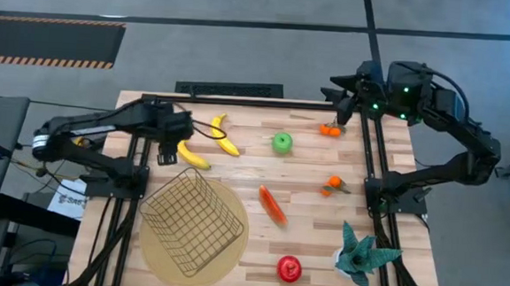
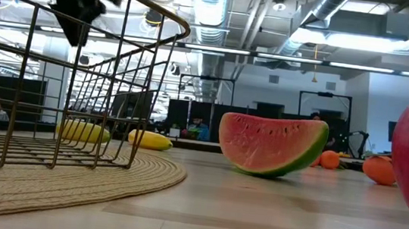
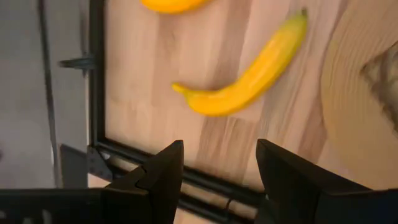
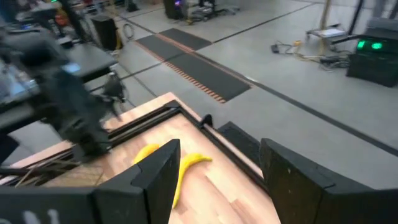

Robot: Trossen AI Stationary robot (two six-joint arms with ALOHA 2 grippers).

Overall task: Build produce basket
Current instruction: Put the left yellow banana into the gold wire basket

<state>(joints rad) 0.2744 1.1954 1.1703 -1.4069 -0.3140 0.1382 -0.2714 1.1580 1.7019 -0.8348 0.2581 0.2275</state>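
Observation:
The wire basket (image 1: pixel 192 221) stands on a round tan mat (image 1: pixel 230 252) at the near left; no fruit shows inside it. Two yellow bananas (image 1: pixel 193 156) (image 1: pixel 224 134) lie on the wood just beyond it. In the left wrist view, my left gripper (image 3: pixel 217 149) hangs open over the table's far left, pointing down, the nearer banana (image 3: pixel 249 74) just ahead of its fingers. A green apple (image 1: pixel 282 143), four oranges (image 1: pixel 329 128) (image 1: pixel 333 183), a watermelon wedge (image 1: pixel 272 204) and a red fruit (image 1: pixel 289 268) lie scattered. My right gripper (image 1: pixel 340 102) waits open, raised at the far right.
A teal spiky plant (image 1: pixel 361 251) stands at the near right corner. A black frame rail (image 3: pixel 155 163) runs along the table's edge beside my left gripper. Bare wood lies between the apple and the wedge.

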